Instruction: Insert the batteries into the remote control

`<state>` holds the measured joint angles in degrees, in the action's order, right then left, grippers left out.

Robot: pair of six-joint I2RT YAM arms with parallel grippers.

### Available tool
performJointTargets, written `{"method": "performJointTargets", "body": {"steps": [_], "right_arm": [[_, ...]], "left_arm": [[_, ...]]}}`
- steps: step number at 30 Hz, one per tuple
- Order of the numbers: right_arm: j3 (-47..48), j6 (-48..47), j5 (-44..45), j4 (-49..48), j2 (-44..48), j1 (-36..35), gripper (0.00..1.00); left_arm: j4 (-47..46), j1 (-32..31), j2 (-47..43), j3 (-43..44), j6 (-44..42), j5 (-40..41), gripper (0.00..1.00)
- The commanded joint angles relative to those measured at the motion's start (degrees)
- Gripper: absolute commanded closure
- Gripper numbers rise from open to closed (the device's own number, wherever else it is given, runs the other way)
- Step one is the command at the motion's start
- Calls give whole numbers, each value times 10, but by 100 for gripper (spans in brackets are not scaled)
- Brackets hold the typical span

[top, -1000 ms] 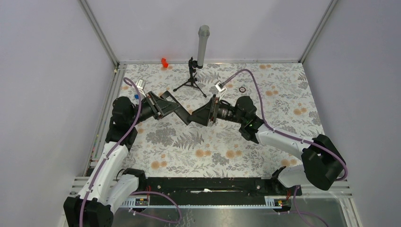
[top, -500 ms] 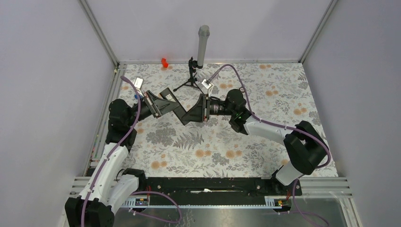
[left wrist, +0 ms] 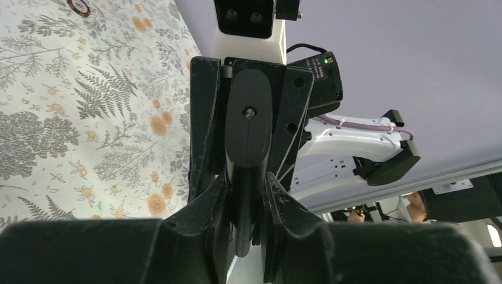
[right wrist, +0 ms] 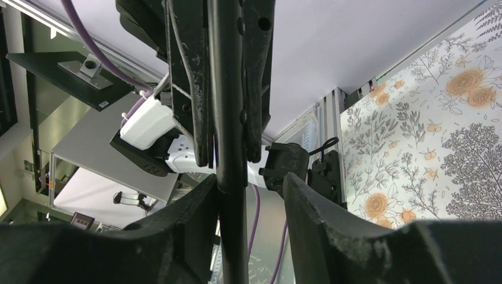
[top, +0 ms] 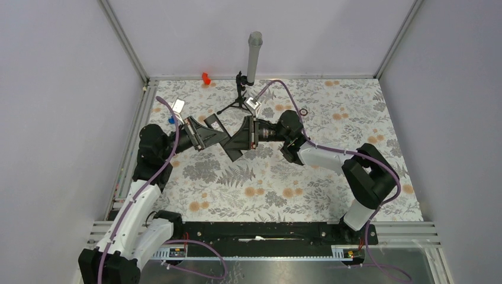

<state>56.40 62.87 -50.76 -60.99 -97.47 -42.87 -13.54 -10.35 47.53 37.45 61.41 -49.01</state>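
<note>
The remote control (top: 233,152) is a slim black bar held off the table between both grippers. My left gripper (top: 220,137) is shut on it; in the left wrist view the remote (left wrist: 248,118) runs up between the two fingers of my left gripper (left wrist: 244,184). My right gripper (top: 238,144) faces it from the right. In the right wrist view the remote (right wrist: 231,89) is edge-on, against the left finger (right wrist: 195,207), with a gap to the right finger (right wrist: 314,207); my right gripper (right wrist: 251,183) is open around it. A tiny blue item (top: 170,119) lies by the left arm; whether it is the batteries I cannot tell.
A black tripod stand (top: 238,100) with a grey cylinder (top: 254,54) stands at the back middle, just behind the grippers. A red item (top: 205,77) sits at the back edge. A small dark ring (top: 303,111) lies just behind the right arm. Metal frame rails (top: 133,148) border the floral mat.
My right arm has swung left and its gripper has closed in on the remote, now around it. My left gripper has stayed shut on the remote, shifting only slightly.
</note>
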Motion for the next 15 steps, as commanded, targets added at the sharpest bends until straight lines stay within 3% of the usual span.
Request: {"method": "performJointTargets", "body": {"steps": [1,9,15], "right_arm": [[-1,-17,44,-11,11,5,48],[-43,-46,-33,-66,68,7,16],[-45,-61,-54,-56,81,7,12]], "left_arm": [[56,-10,-28,64,-53,-36,100],[82,4,-29,83,-79,-42,100],[64,5,-26,72,-76,-50,100]]}}
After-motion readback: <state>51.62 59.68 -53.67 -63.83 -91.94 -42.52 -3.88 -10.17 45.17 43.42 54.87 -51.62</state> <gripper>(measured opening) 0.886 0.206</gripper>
